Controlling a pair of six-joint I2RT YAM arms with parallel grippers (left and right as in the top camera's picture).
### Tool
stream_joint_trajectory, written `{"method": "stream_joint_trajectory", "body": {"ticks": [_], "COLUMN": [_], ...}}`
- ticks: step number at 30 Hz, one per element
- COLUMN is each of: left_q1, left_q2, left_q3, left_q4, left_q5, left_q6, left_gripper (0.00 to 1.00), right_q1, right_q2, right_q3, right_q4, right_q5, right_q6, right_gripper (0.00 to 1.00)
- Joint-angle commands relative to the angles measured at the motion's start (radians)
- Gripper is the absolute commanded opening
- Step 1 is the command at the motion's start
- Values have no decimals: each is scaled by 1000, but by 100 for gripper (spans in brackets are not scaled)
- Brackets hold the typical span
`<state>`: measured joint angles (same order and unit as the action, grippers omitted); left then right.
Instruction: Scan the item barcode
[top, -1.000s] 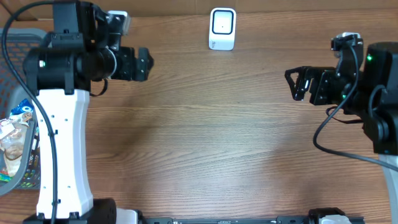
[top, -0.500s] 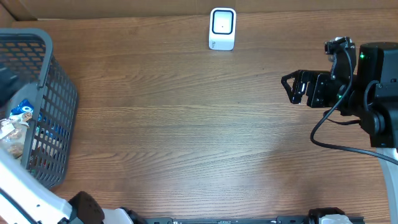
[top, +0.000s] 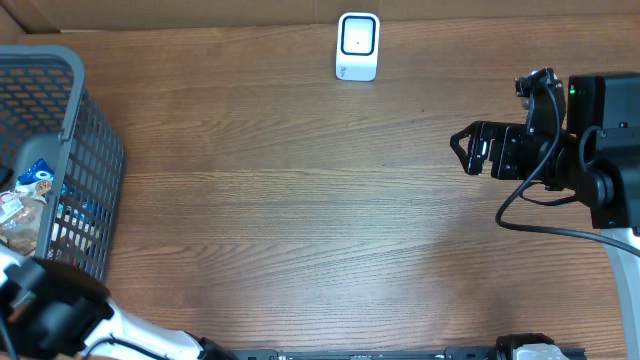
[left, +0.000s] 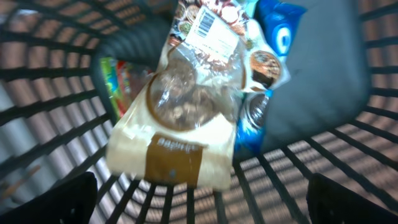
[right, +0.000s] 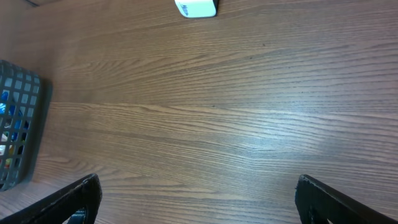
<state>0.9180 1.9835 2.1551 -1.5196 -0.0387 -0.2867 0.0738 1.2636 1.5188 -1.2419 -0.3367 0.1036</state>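
**Both grippers wide open and empty; snack bag in the basket**

The left arm came in at the near left corner, its wrist camera looking down into the grey mesh basket. The left gripper was spread wide above the packets and held nothing. At the right, the right gripper hung over the bare wooden table, pointing left, its jaws fully apart and empty. A white scanner stood at the far edge, mid-table, well apart from both.

The left wrist and overhead views showed the cream snack bag, its barcode label facing up, lying over a blue packet. The right wrist view caught just the basket's corner and the scanner's base.
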Motion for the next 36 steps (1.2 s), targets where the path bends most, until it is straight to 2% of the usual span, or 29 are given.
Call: {"method": "stream_joint_trajectory", "body": {"ticks": [1, 5, 11, 21, 23, 24, 27, 28, 29, 33, 36], "left_q1": [2, 0, -22, -74, -87, -92, -107, -109, -110, -110, -110], "left_q2": [87, 169, 221, 221, 221, 221, 221, 220, 220, 219, 219], "left_q3": [-2, -2, -24, -270, -306, -314, -311, -305, -297, -203, -38], "left_q4": [1, 2, 40, 215, 242, 249, 256, 251, 243, 180, 82], "left_q5": [-21, -72, -115, -153, -153, -153, -152, -152, -152, -121, -114], "left_q6": [-38, -79, -81, -83, -76, -75, -47, -42, -42, -43, -43], "left_gripper": [100, 99, 97, 97, 93, 87, 43, 13, 4, 4, 4], "right_q1": [5, 5, 5, 5, 5, 5, 5, 5, 5, 5, 5], "right_q2": [-3, -3, -2, 23, 31, 35, 43, 44, 46, 47, 47], "right_q3": [26, 26, 26, 26, 26, 26, 26, 26, 26, 26, 26], "right_q4": [6, 14, 16, 16, 16, 16, 13, 13, 13, 21, 25], "right_q5": [-10, -10, -9, -8, -9, -9, -9, -9, -9, -9, -9], "right_q6": [-7, -7, -7, -8, -8, -8, -8, -7, -7, -7, -7], "right_gripper": [100, 100, 100, 100, 100, 100, 100, 100, 100, 100, 100]}}
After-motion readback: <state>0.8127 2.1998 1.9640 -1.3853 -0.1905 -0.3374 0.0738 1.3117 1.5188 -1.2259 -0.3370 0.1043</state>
